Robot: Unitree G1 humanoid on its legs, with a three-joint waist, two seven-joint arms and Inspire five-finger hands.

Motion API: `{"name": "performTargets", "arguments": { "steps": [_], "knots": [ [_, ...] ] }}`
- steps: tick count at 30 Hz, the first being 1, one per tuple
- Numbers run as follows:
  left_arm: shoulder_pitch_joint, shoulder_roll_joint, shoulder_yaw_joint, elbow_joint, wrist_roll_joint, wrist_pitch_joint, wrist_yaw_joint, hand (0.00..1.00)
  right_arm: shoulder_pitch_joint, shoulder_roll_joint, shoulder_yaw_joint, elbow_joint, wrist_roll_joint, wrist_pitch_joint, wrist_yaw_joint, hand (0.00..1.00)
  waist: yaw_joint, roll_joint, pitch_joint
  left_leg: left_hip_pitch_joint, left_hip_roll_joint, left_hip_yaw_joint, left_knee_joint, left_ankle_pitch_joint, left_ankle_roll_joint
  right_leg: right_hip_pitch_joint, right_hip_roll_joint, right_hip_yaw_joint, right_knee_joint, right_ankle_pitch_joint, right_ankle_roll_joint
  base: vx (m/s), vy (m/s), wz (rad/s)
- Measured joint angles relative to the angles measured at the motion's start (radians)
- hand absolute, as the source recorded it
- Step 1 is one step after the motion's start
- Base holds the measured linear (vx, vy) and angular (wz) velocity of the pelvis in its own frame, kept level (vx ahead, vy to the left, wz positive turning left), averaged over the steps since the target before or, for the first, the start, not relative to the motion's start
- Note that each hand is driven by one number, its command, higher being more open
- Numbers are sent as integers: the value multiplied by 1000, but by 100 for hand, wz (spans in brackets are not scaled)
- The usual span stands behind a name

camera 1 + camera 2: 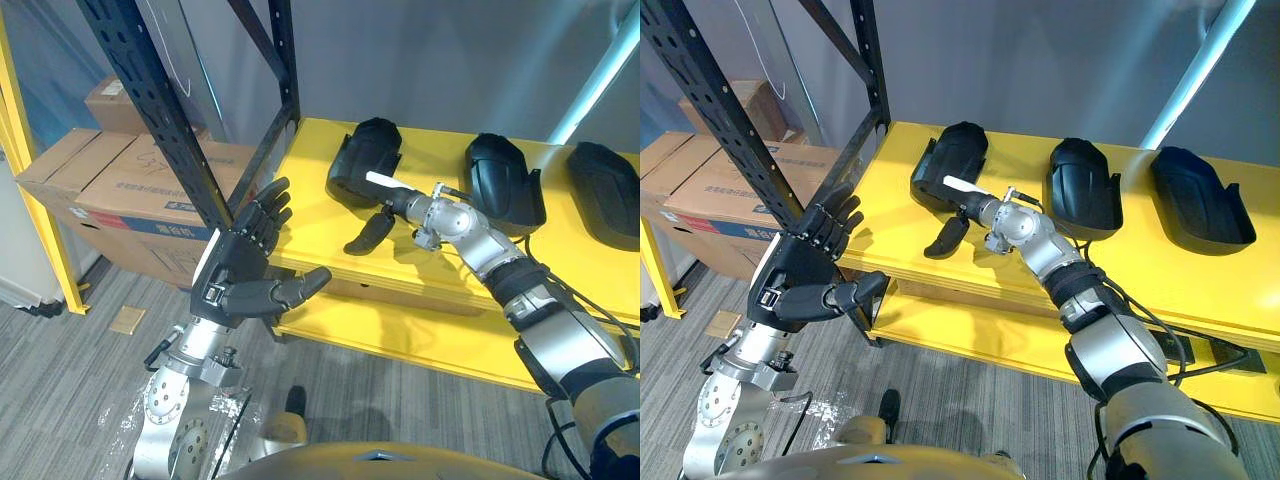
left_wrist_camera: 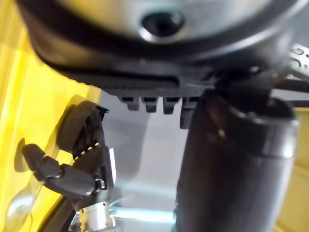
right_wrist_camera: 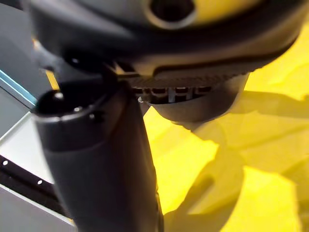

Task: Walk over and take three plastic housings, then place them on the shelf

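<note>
Step in hand, as I judge it: seating the last housing. My right hand [image 1: 398, 203] is against the left housing [image 1: 362, 155] on the yellow shelf [image 1: 320, 215], at 12 o'clock; I cannot tell whether it grips. The middle housing [image 1: 505, 180] and right housing [image 1: 605, 190] lie toward 2 o'clock. Confirm the part sits flat, then withdraw toward 5 o'clock without dragging it. My left hand [image 1: 240, 270] is spread and empty at 8 o'clock.

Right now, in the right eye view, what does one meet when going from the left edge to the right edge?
cardboard boxes → left hand → left plastic housing → middle plastic housing → right plastic housing
</note>
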Motion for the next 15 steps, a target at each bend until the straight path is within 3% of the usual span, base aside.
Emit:
{"name": "performTargets", "arguments": {
  "steps": [15],
  "knots": [
    [0,14,-3,8,1,1,36,100,-3,-86,33,-102,-44,7,97,100,-3,-12,4,1,2,20,0,0,0,-9,1,22,-9,11,0,0,-1,-3]
  ]
}}
